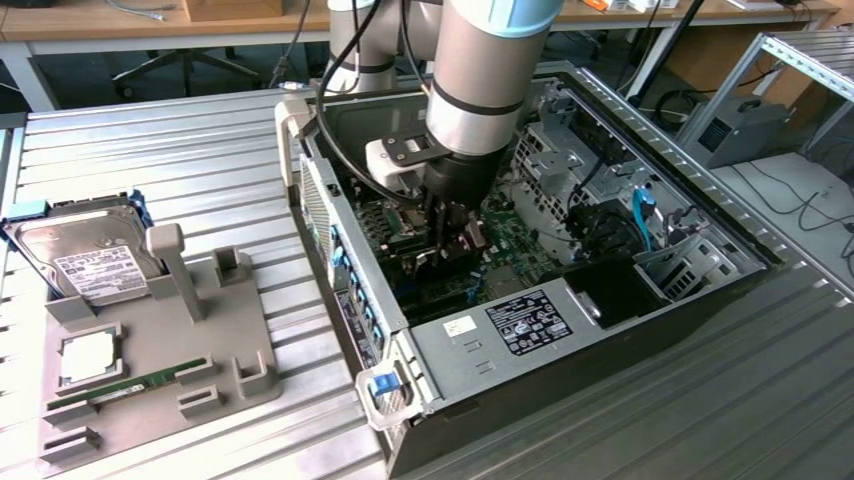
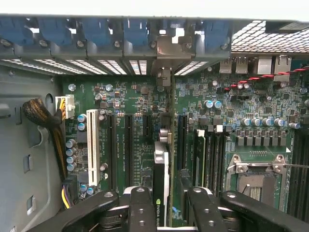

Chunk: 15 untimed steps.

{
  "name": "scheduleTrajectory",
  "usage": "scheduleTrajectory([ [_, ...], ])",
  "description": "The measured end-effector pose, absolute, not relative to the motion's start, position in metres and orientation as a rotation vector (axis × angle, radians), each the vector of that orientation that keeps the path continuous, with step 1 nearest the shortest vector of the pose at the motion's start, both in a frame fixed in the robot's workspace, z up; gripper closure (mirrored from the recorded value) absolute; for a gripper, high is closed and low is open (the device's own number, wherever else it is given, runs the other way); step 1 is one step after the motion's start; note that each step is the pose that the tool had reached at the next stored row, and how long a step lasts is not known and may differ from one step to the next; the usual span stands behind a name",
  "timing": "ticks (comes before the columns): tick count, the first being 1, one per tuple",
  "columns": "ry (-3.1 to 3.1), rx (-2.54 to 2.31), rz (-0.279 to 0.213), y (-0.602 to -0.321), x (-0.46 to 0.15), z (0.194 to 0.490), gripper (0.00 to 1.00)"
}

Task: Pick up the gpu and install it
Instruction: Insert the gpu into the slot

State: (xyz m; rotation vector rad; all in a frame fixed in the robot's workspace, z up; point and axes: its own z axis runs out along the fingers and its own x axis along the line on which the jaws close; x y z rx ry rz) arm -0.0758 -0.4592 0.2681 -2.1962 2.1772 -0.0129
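The ribbed grey metal desk (image 1: 200,160) carries an open black and silver computer case (image 1: 534,330) lying on its side, with a green motherboard (image 2: 130,96) inside. On the exterior view's left sits a grey plastic parts holder (image 1: 200,340) with a boxy silver hard drive (image 1: 87,260) and a narrow green memory stick (image 1: 127,385). My arm reaches down into the case. My fingers (image 2: 166,208) are clamped on the thin black gpu card (image 2: 161,183), holding it upright on edge over the motherboard's long black expansion slots (image 2: 129,145), its silver bracket (image 2: 164,77) pointing at the case's rear slot openings (image 2: 116,65).
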Motion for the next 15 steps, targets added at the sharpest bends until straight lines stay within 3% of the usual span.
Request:
scheduleTrajectory([
  [4, 2.177, -2.196, -0.013, -0.4592, -0.0758, 0.2681, 0.67],
  [5, 2.177, -2.196, -0.013, -0.4592, -0.0758, 0.2681, 0.74],
  [15, 2.177, -2.196, -0.013, -0.4592, -0.0758, 0.2694, 0.74],
])
